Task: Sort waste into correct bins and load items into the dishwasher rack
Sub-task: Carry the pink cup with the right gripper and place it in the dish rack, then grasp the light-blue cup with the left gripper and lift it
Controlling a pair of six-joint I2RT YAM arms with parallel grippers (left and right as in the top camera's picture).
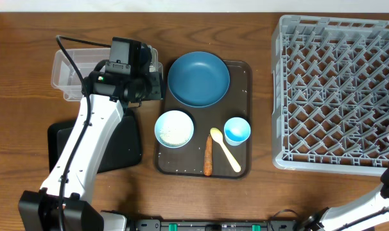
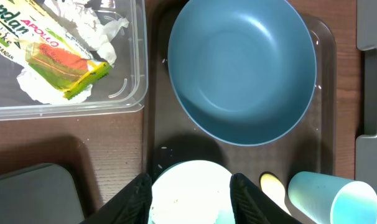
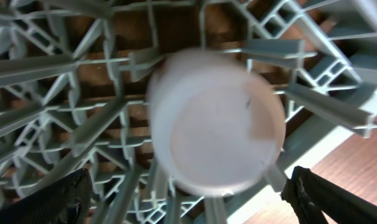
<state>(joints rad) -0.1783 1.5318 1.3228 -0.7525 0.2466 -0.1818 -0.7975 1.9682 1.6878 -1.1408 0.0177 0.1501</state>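
Note:
My left gripper (image 2: 191, 199) hangs open and empty above the brown tray's left edge; the white bowl (image 2: 191, 183) shows far below between its fingers. The yellow-green wrapper (image 2: 58, 62) and white tissue (image 2: 104, 28) lie in the clear tub (image 1: 69, 67). On the brown tray (image 1: 242, 70) rest the blue plate (image 1: 198, 78), the bowl (image 1: 174, 128), a light blue cup (image 1: 237, 130), the yellow spoon (image 1: 224, 149) and the carrot (image 1: 208, 157). My right gripper (image 3: 195, 202) is wide open over the grey rack (image 1: 339, 96). A blurred pink cup (image 3: 216, 127) sits on the pegs, clear of both fingers.
The black tray (image 1: 117, 147) lies under my left arm, below the tub. The rack's grey wall (image 2: 372, 74) borders the brown tray on the right. Bare wooden table (image 1: 27, 96) shows at the left and along the front edge.

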